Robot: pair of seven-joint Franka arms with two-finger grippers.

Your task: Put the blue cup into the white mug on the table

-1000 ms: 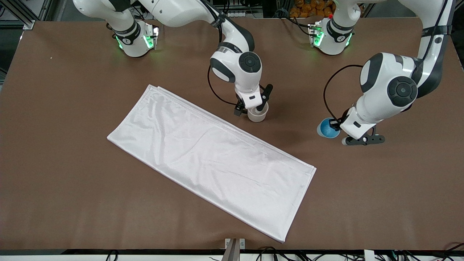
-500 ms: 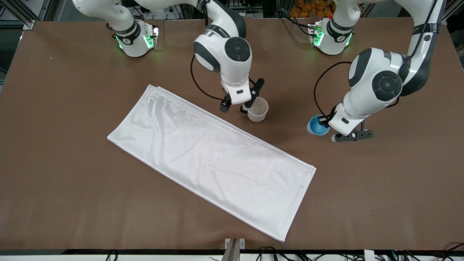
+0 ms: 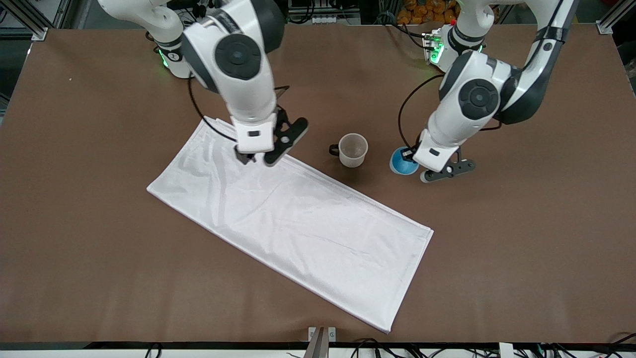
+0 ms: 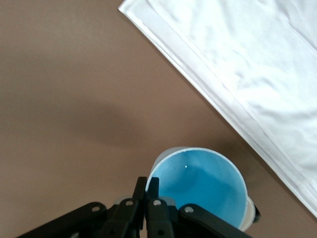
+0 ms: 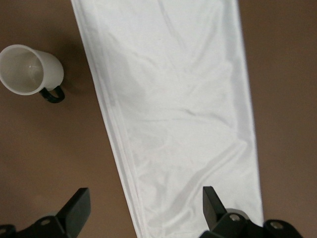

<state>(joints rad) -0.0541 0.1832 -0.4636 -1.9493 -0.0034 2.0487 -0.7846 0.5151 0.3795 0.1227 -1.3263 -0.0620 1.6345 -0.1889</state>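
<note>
Brown table (image 3: pixel 74 209): matte top, filled the front view.
White cloth (image 3: pixel 293 219): lay flat, slanting from near the right arm's base down toward the front camera's edge; folded hem visible in both wrist views.
Right gripper (image 3: pixel 271 149): hung over the cloth's edge at the right arm's end, fingers (image 5: pixel 79 208) spread wide, nothing between them.
Right arm: empty-handed.
White mug (image 3: pixel 353 149): stood upright on bare table just beside the cloth's long edge, between the two grippers; black handle pointed toward the right arm's end; inside empty.
Blue cup (image 3: pixel 403 161): upright, mouth up, beside the mug toward the left arm's end, apart from it; not in the mug.
Left gripper (image 3: pixel 422 166): fingers (image 4: pixel 148 191) pressed together on the cup's rim, one inside, one outside the wall.
Cup height: hung well above the table.
</note>
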